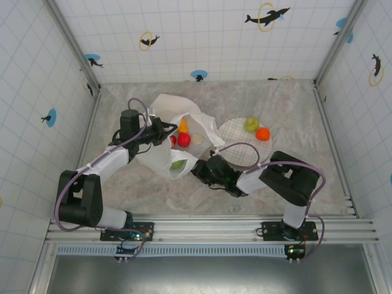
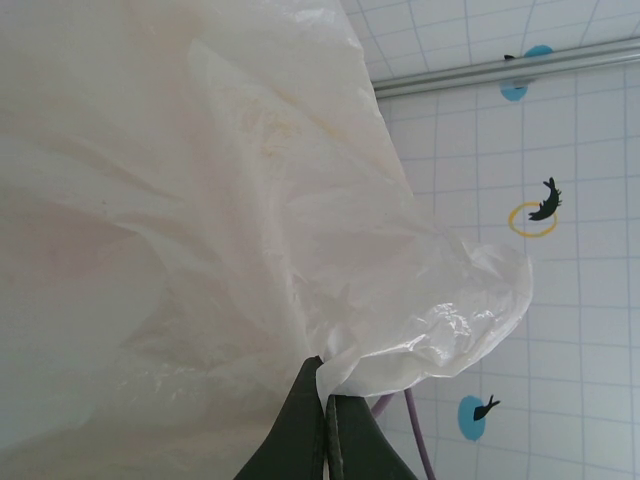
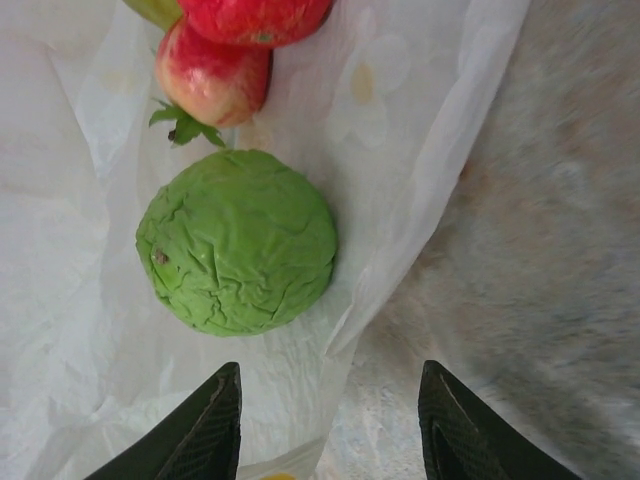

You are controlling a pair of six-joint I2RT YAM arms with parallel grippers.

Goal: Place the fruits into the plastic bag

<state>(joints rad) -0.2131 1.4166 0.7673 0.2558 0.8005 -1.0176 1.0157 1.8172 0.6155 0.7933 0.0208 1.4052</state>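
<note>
marbled tabletop (image 1: 306, 122) from above: plastic bag (image 1: 171, 107) mid-table, red fruits (image 1: 184, 139) in its mouth. left wrist: left gripper (image 2: 325, 400) pinched tight on the bag's edge. right wrist: right gripper (image 3: 330, 370) spread, empty, green fruit (image 3: 238, 242) just ahead, lying on the bag.

red fruit (image 3: 260, 18): cut by top edge | plastic bag (image 2: 180, 220): runs off left edge
</note>
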